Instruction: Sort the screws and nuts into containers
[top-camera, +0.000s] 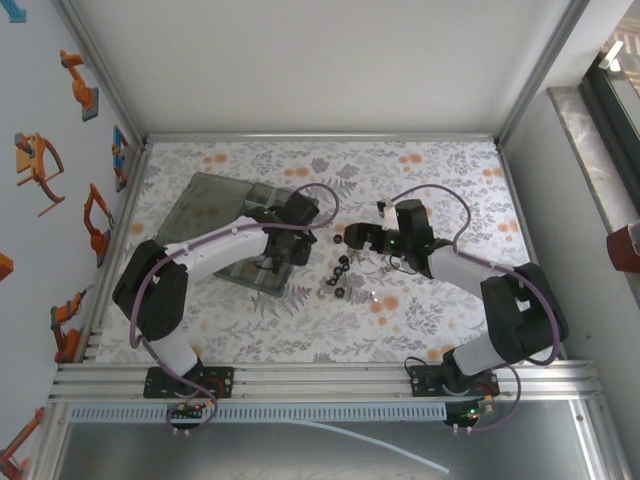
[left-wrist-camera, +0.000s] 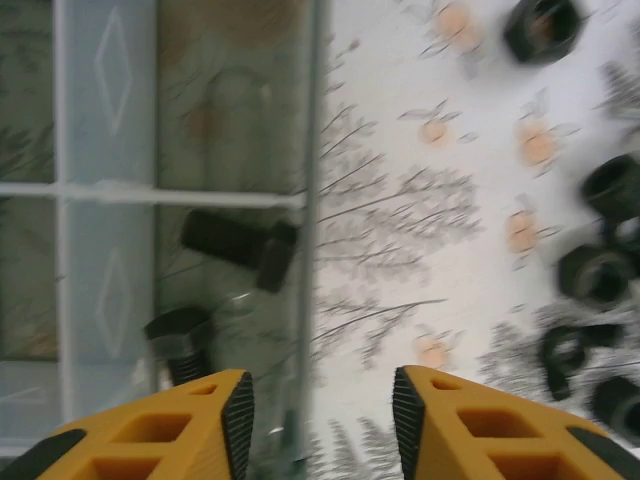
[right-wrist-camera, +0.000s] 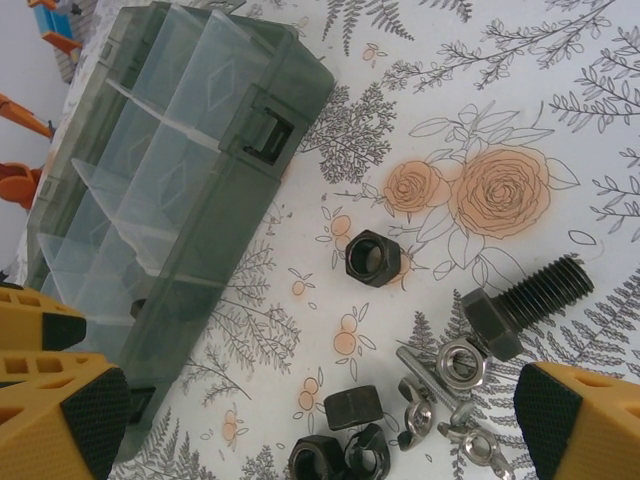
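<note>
The black screw (right-wrist-camera: 525, 300) lies just before the wide-open, empty right end effector (right-wrist-camera: 320, 405), shank slanting away rightward; the left end effector (left-wrist-camera: 322, 400), part open and empty, is over the box (left-wrist-camera: 312, 150).

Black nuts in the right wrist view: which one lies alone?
The nut beside the printed orange roses; the other black nuts huddle at the bottom edge.

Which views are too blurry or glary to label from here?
Left wrist: blurred throughout, the screw in the compartment and the loose nuts both smeared. Right wrist: sharp at centre, threads on the big black screw crisp, no harsh glare on the organizer box. Top external: evenly lit, soft shadows, hardware too small to tell apart.
</note>
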